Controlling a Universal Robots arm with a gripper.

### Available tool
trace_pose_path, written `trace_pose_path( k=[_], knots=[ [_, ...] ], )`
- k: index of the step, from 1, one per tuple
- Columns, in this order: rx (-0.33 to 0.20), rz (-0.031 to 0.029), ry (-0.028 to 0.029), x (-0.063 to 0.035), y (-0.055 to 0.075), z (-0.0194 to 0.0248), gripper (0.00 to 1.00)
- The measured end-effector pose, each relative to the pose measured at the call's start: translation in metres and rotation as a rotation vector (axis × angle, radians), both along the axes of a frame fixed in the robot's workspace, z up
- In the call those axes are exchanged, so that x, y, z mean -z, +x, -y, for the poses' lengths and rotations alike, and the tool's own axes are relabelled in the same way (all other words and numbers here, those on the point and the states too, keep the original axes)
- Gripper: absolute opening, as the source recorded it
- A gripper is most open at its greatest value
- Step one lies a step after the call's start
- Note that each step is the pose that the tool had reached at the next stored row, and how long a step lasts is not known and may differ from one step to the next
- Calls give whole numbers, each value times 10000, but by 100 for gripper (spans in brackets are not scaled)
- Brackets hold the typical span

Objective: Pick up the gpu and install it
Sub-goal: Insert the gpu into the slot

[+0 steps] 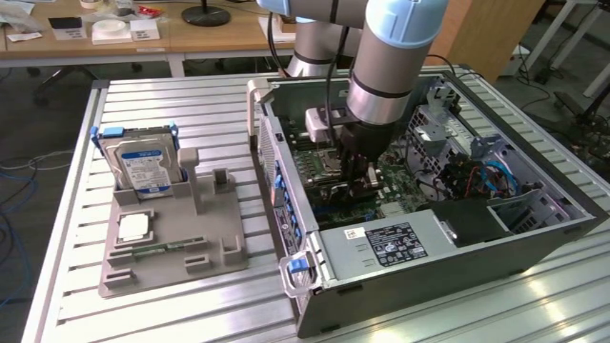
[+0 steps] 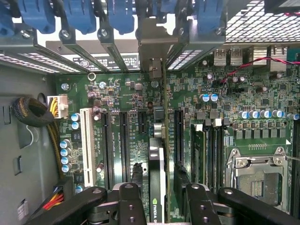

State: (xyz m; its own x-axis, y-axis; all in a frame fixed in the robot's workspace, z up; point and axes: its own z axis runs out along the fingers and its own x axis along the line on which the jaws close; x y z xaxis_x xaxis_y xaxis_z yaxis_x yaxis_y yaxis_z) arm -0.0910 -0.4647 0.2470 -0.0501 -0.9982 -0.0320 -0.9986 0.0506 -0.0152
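The gpu (image 2: 157,183), a thin green circuit board with a black cooler on one face, is edge-on, not held, between my black two-fingered claw (image 2: 158,199). My fingers (image 2: 130,201) are standing clear of its two flat faces near the upper edge, so the claw is part open around the card, not closed on it. In the exterior view my claw (image 1: 362,182) is reaching down inside the open grey metal computer case (image 1: 458,257), with the card standing upright over the green motherboard (image 2: 119,101), in line with the long black expansion slots (image 2: 124,140). Its silver metal end bracket (image 2: 154,65) is pointing toward the rear slot openings with the blue plastic retainer clips (image 2: 122,16). Whether the card's lower edge is already sitting in a slot I cannot tell.

I am judging this card to be light and stiff, yet fragile: the board would crack if bent, and the small parts soldered on it would not stand being squeezed. The flat faces would give me a fair hold, though smooth plastic could slip. Gripping high and near the middle would keep it balanced.

Outside the case, a boxy silver hard drive with a blue-white label (image 1: 143,168) is standing in a grey plastic holder tray (image 1: 171,264).
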Motion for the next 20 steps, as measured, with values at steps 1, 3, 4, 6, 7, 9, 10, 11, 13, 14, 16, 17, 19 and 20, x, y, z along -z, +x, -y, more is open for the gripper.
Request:
trace_pose_path(
  k=[1,3,4,6,7,9,10,11,13,14,16,17,19,20],
  knots=[
    [-1,-19,-5,0,3,0,40],
    [0,-52,-15,-3,7,0,40],
    [0,-57,-16,-3,7,0,40],
    [2,-57,-16,-3,8,-1,40],
    [2,-58,-16,-4,8,-1,40],
    [37,-58,-16,-3,8,-6,40],
    [37,-58,-16,-3,8,-6,40],
    [37,-58,-16,-4,8,-6,40],
    [37,-58,-16,-3,8,-6,40],
    [37,-58,-16,-3,8,-6,40],
    [38,-75,-15,-3,12,-6,40],
    [37,-87,-14,-3,15,-6,40],
    [38,-90,-16,-3,15,-6,40],
    [38,-91,-16,-3,15,-6,40]
  ],
)
